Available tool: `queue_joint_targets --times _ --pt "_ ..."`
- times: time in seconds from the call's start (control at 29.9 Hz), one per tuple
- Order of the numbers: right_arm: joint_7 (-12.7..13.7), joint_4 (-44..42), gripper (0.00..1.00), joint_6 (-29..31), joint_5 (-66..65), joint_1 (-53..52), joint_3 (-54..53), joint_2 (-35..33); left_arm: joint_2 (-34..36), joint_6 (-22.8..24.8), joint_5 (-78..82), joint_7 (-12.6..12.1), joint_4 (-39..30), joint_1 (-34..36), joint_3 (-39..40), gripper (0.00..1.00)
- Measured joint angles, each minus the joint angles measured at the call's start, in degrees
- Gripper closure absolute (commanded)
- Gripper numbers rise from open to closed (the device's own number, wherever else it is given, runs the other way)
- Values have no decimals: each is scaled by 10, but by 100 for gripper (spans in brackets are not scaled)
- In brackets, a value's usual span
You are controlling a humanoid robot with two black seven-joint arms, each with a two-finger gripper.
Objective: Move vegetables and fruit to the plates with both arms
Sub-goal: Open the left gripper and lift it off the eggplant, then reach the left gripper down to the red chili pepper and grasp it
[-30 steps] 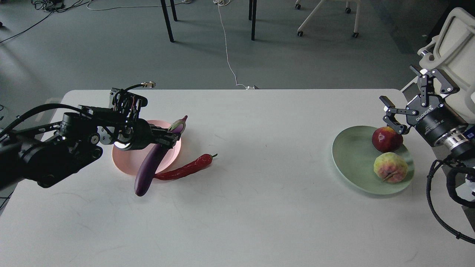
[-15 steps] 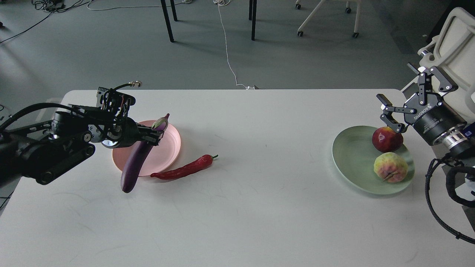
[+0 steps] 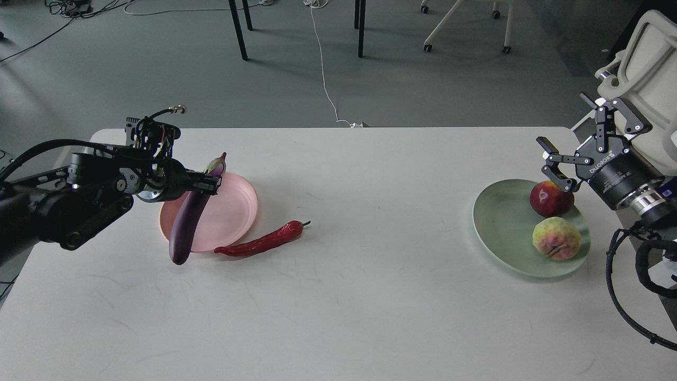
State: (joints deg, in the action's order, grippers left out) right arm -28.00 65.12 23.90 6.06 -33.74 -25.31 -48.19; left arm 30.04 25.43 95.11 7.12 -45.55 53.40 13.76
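Head view: the left claw (image 3: pixel 209 183) carries the long glossy purple eggplant (image 3: pixel 189 222) over the pale pink round plate (image 3: pixel 232 203).

At left of frame the left claw is clamped near the eggplant's stem end, the fruit hanging tilted, its lower tip past the plate's near-left rim. The wrinkled red chilli pepper (image 3: pixel 263 241) lies on the white counter (image 3: pixel 370 275) just beside that plate. At right, the right claw (image 3: pixel 568 159) stands spread wide above the round dark-red apple (image 3: pixel 551 199), which shares the mint green plate (image 3: pixel 502 222) with the bumpy yellow-green fruit (image 3: pixel 556 238). Next, likely: centre, lower and release the eggplant, then fetch the chilli.
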Motion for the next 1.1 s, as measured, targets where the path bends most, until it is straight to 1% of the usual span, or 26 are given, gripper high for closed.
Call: queue_joint_targets --times 0.07,0.1,0.13,0.2,0.23,0.37,0.53,0.7,0.77,0.87,0.93,1.04,1.1 --pt "0 2 1 0 0 0 0 0 -6 -2 -8 4 13 0 -1 48" --pt "0 2 1 0 0 0 0 0 -8 -5 -10 6 20 1 -1 43" --pt "0 2 1 0 0 0 0 0 -9 -7 -11 7 24 1 -1 38" --pt "0 3 2 0 0 0 0 -1 -11 -10 -12 9 29 2 -1 34" --pt "0 3 1 0 0 0 0 -2 -11 -11 -13 9 30 4 -1 33" --pt "0 10 1 0 0 0 -1 -5 -10 -12 -12 12 31 11 -2 31" --pt "0 14 1 0 0 1 -1 -10 -9 -12 -10 32 29 20 -2 27" --pt "0 18 1 0 0 1 -3 -15 1 -11 -10 35 8 44 -1 22" --pt "0 19 1 0 0 1 -3 -16 16 -8 -10 36 -25 60 -1 22" --pt "0 19 1 0 0 1 -5 -16 48 -6 -10 36 -115 74 0 22" --pt "0 19 2 0 0 2 -6 -17 67 -6 -7 36 -186 75 -1 22" --pt "0 19 1 0 0 2 -6 -17 82 -6 -3 35 -276 71 -2 21" --pt "0 19 1 0 0 2 -6 -17 84 -6 -2 35 -319 67 -6 18"
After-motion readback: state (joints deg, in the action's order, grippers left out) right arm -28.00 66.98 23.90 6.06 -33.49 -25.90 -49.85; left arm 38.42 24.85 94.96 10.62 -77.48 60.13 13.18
